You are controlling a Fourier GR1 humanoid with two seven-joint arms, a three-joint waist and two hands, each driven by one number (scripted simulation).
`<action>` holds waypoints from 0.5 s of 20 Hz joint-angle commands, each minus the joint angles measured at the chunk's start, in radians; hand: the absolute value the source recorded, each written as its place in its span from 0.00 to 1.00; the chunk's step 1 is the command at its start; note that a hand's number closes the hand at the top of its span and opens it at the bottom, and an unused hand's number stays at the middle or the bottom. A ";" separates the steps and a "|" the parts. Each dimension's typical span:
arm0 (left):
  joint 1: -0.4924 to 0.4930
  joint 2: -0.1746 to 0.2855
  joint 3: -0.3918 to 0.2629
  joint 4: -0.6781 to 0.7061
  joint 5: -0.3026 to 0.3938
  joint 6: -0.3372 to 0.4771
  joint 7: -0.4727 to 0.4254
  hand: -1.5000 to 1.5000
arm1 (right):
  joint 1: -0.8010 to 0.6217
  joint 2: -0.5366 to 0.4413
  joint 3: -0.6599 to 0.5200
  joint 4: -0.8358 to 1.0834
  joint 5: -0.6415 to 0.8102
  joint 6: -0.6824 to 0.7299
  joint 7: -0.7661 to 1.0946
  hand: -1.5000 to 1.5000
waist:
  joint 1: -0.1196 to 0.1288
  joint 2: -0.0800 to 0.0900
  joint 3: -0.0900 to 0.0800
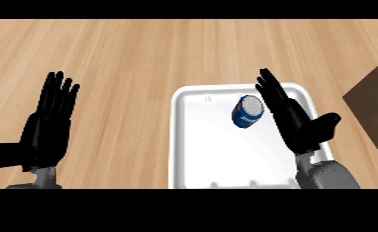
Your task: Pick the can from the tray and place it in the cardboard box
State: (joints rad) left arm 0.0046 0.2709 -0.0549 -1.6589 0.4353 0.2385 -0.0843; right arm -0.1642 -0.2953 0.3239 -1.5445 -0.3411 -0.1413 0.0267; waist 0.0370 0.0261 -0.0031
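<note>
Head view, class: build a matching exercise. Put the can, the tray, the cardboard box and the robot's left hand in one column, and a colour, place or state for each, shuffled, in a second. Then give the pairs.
Column one
1. can
2. tray
3. cardboard box
4. left hand

Column two
a. brown, at the view's right edge
b. blue with a silvery top
c. white, under the can
d. open, fingers straight, at the view's left

Pairs: 1-b, 2-c, 3-a, 4-d.
</note>
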 commanded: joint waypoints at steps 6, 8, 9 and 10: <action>-0.060 0.276 -0.087 0.005 -0.264 -0.140 -0.036 0.50 | -0.239 -0.228 -0.243 -0.198 0.124 -0.109 0.015 0.00 | -0.111 -0.054 0.001; -0.089 0.286 -0.103 0.028 -0.258 -0.174 -0.014 0.50 | -0.184 -0.427 -0.224 -0.111 0.259 -0.056 0.107 0.00 | -0.122 -0.034 -0.002; -0.108 0.294 -0.127 0.039 -0.282 -0.189 -0.008 0.50 | -0.188 -0.428 -0.224 -0.181 0.233 -0.048 0.154 0.00 | -0.107 -0.036 0.000; -0.132 0.271 -0.143 0.066 -0.286 -0.202 -0.023 0.50 | -0.172 -0.433 -0.247 -0.183 0.241 -0.048 0.126 0.00 | -0.087 -0.029 0.001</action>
State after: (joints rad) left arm -0.0746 0.5033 -0.1505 -1.6306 0.2068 0.0953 -0.1015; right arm -0.3275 -0.6112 0.1337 -1.6832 -0.1568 -0.1958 0.1095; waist -0.0551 -0.0081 -0.0035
